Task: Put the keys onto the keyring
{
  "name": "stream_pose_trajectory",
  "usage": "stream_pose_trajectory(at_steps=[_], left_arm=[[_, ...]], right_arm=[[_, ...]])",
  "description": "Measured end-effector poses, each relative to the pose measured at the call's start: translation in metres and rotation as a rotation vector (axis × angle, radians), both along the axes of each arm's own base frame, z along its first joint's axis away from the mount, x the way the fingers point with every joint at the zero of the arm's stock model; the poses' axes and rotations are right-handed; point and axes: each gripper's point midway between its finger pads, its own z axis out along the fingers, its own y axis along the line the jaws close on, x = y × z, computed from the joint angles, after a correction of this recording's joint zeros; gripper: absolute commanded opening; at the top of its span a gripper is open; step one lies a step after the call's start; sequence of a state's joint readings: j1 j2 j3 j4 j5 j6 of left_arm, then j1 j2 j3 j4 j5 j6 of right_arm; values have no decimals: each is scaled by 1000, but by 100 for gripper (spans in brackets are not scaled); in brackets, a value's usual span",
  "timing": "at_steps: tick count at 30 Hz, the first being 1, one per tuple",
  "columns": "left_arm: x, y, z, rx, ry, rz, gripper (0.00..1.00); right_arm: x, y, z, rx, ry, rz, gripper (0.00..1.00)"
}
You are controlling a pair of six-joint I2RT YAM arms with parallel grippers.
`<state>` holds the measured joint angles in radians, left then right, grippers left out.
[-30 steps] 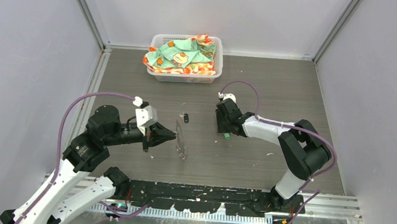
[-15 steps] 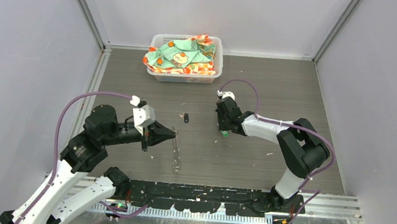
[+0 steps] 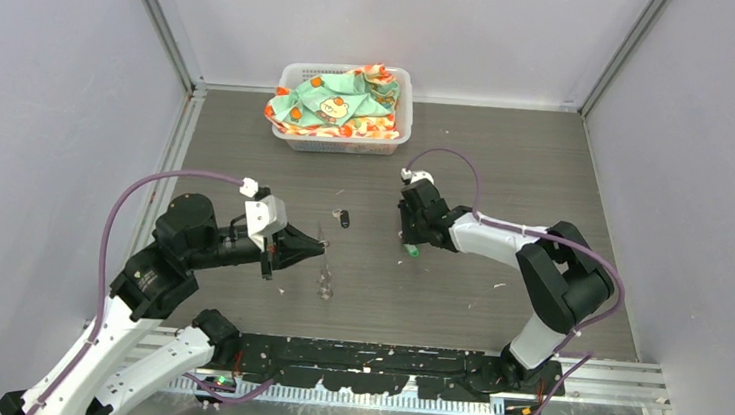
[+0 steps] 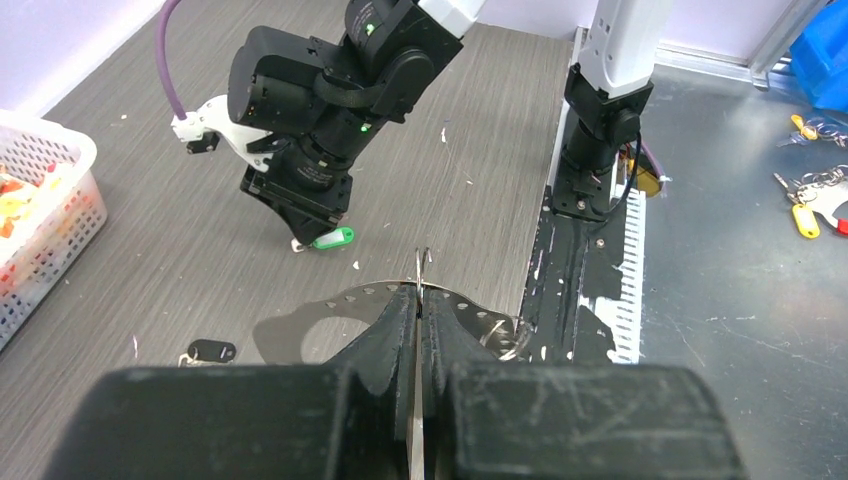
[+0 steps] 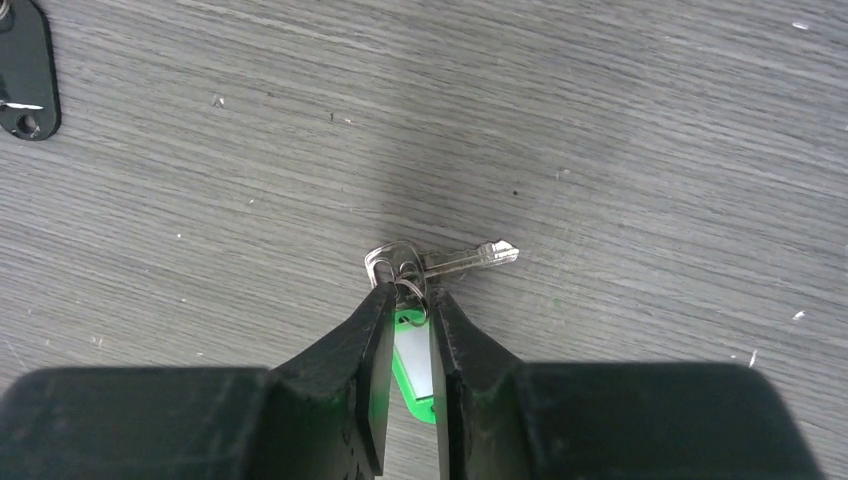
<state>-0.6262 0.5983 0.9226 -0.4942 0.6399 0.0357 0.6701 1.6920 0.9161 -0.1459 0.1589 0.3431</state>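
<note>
While the left gripper (image 4: 418, 295) clamps the keyring (image 4: 470, 305), the right gripper (image 5: 410, 300), right of it, is partly open at the green key's tag; the loose blade could swing and miss.

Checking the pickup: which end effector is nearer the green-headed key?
Right. The right end effector is partly open at the green key's tag; the left end effector, holding the keyring, is apart on the key's left.

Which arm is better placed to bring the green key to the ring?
The right: the right gripper is partly open at the green key's tag; the left gripper is shut on the keyring, holding it on edge.
</note>
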Motion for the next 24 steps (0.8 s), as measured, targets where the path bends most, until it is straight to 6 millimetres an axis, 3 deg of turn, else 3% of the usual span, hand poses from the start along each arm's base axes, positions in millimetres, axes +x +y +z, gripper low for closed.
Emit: stream_pose_trajectory(at_steps=[7, 10, 16, 24], left_arm=[[-1, 1, 1, 6, -2, -1, 0], [-1, 1, -1, 11, 0, -2, 0], [-1, 2, -1, 14, -9, -3, 0], [-2, 2, -2, 18, -9, -4, 0]], right_arm=[[-3, 1, 10, 37, 6, -36, 50], [-6, 2, 14, 63, 16, -76, 50], [-9, 6, 16, 100, 19, -209, 40], [-15, 14, 13, 94, 8, -300, 36]])
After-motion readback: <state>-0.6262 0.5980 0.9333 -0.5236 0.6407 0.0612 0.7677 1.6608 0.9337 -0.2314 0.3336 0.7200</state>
